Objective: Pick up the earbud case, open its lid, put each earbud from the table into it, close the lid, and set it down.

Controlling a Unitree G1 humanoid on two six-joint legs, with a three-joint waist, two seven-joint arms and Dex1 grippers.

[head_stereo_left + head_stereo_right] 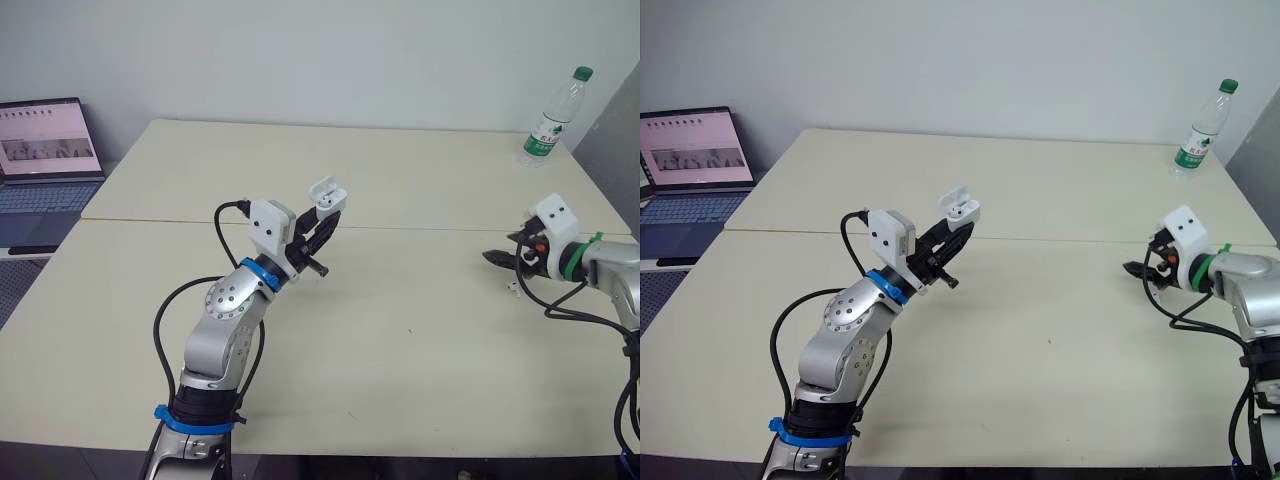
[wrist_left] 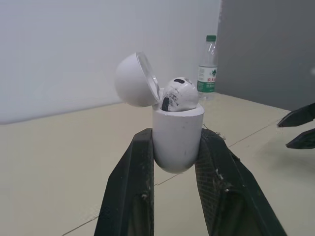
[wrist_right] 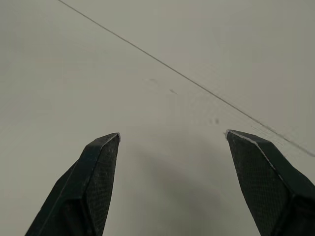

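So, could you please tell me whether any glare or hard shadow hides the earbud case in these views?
Left wrist view: the earbud case, held in the left gripper, is evenly lit with no glare, and its open lid is unshadowed. Left eye view: soft, even light over the table, no hard shadow on the case.

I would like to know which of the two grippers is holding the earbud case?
The left gripper: it clamps the open-lidded earbud case, while the right gripper hangs open and empty over the table.
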